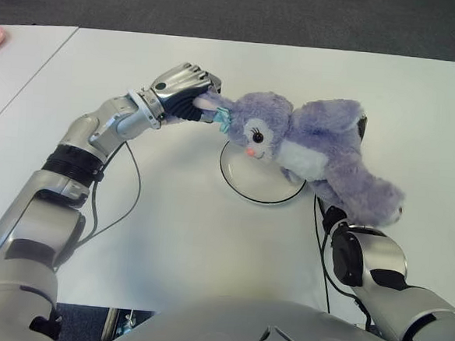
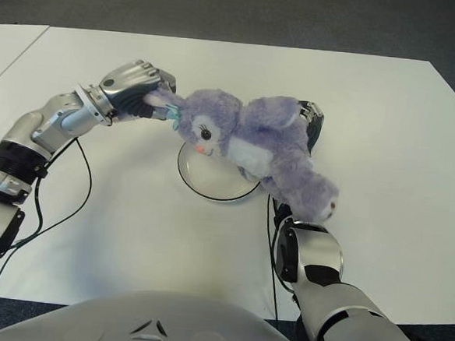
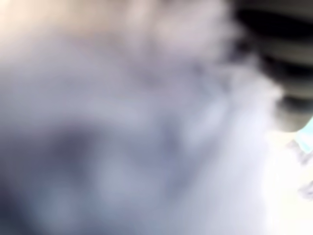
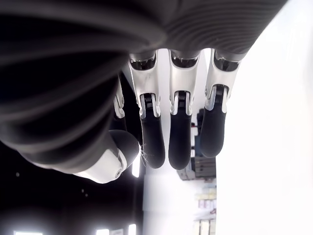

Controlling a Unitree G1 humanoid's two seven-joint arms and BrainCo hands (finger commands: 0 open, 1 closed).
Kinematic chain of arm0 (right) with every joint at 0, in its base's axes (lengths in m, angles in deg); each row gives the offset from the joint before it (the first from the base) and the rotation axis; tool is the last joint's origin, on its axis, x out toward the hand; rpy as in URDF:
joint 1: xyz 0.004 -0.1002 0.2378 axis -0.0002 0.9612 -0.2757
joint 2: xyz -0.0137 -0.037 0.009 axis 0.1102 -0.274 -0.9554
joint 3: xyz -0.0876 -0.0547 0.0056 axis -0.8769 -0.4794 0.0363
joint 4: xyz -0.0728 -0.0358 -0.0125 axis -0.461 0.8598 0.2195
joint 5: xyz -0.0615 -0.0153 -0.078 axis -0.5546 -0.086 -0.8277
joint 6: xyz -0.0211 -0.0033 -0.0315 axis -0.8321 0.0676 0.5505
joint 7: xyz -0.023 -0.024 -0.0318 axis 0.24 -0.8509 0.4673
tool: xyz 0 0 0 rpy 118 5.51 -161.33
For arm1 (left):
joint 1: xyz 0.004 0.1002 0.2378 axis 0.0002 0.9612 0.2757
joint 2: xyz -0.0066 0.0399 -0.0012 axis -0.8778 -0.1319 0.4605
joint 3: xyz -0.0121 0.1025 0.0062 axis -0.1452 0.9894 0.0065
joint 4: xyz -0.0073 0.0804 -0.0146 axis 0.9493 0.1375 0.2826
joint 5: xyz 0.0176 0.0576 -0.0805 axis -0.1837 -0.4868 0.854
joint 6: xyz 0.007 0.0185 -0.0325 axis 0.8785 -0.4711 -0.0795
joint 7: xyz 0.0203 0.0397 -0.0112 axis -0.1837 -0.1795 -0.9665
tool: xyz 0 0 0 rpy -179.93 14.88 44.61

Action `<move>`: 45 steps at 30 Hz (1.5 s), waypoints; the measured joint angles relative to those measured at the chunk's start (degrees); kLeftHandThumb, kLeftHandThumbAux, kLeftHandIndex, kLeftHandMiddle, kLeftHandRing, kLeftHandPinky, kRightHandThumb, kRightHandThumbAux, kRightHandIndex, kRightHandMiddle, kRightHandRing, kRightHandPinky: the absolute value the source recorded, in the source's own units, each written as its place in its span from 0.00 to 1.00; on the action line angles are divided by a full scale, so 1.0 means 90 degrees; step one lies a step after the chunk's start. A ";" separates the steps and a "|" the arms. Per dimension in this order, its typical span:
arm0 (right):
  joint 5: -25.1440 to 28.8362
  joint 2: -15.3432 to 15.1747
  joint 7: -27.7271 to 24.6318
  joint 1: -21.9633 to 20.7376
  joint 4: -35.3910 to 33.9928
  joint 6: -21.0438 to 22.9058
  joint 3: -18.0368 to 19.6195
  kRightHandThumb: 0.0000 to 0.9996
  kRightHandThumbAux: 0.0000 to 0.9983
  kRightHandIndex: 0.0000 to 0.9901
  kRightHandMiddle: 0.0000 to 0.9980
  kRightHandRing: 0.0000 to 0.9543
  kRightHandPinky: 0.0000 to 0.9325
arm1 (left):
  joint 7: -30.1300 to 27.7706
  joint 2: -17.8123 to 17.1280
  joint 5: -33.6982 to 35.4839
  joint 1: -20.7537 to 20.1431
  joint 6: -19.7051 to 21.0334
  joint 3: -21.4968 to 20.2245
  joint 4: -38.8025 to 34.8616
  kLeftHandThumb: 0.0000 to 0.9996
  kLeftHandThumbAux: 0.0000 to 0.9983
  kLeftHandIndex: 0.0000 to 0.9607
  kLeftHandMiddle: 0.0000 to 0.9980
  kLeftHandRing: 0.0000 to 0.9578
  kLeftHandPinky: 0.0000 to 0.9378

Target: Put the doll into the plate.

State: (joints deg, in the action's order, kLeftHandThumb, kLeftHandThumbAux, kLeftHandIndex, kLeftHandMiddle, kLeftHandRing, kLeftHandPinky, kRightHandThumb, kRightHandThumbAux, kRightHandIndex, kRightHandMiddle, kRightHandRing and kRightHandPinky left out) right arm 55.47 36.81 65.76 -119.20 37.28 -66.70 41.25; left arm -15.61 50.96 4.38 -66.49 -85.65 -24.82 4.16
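The left hand (image 1: 188, 91) was clamped on the doll's (image 1: 315, 149) ear, holding it over the plate (image 1: 246, 183) at frame center for lowering; the right hand (image 4: 171, 132), fingers apart, held nothing.

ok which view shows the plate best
The left eye view: the plate shows its near rim under the doll. The right eye view shows the same. Neither wrist view shows it.

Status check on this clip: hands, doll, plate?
Left hand shut on the doll by its ear. Right hand under the doll's body, fingers extended, grip unclear. Doll held above the plate, not yet down. Nothing in the way.
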 measured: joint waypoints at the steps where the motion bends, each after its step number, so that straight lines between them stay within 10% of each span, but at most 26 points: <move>1: 0.0000 0.0000 0.0000 0.0000 0.0000 0.0000 -0.0001 0.72 0.72 0.43 0.37 0.38 0.44 | -0.0046 0.0026 -0.0013 0.0000 0.0032 0.0026 0.0077 0.31 0.53 0.86 0.87 0.88 0.88; 45: -0.0005 -0.0004 0.0366 0.0004 -0.0004 -0.0056 -0.0031 0.73 0.72 0.43 0.38 0.47 0.51 | -0.0377 -0.0259 0.0038 0.0425 0.0045 -0.0048 0.1043 0.38 0.56 0.86 0.89 0.90 0.92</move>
State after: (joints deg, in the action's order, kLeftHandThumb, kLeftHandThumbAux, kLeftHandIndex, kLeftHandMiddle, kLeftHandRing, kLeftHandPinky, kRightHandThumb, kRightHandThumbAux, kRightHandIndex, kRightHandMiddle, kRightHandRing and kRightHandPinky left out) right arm 55.43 36.78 69.06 -119.16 37.25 -67.20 40.97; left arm -19.00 48.62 4.72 -62.66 -85.25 -25.25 13.56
